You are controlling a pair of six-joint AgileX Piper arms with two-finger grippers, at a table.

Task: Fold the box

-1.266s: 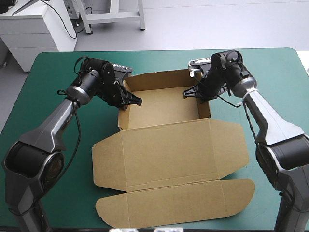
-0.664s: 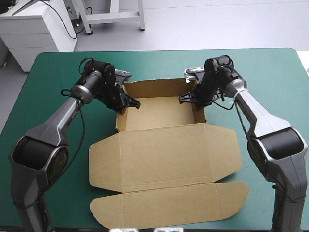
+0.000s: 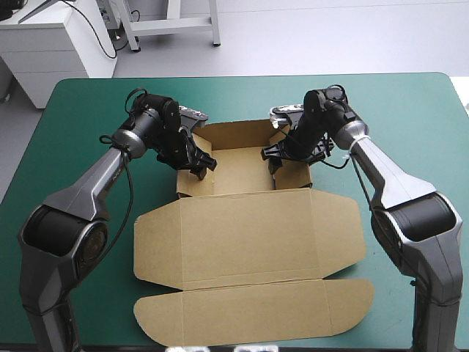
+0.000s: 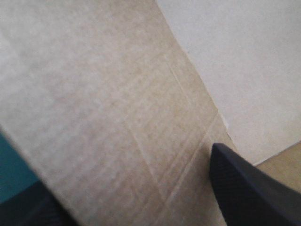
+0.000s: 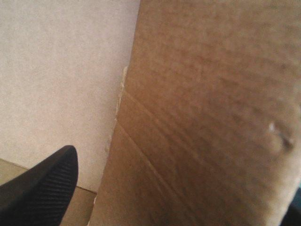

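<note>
The brown box (image 3: 249, 227) lies mid-table as an open tray with its lid flat toward the near edge. The tray's back wall (image 3: 234, 134) stands up. My left gripper (image 3: 204, 162) is at the tray's left wall, open, and that wall (image 4: 117, 117) fills the space between its black fingers (image 4: 249, 188). My right gripper (image 3: 272, 156) is open at the right wall, leaning into the tray. One finger (image 5: 42, 188) shows inside the tray, with the wall (image 5: 211, 117) beside it.
The teal-green cover (image 3: 73, 147) shows on both sides of the box and beyond it. The lid's rounded front flap (image 3: 256, 312) reaches close to the table's near edge.
Both grippers were shut on the side walls earlier and now stand open. The right gripper has moved inward over the tray, and the tray looks narrower.
</note>
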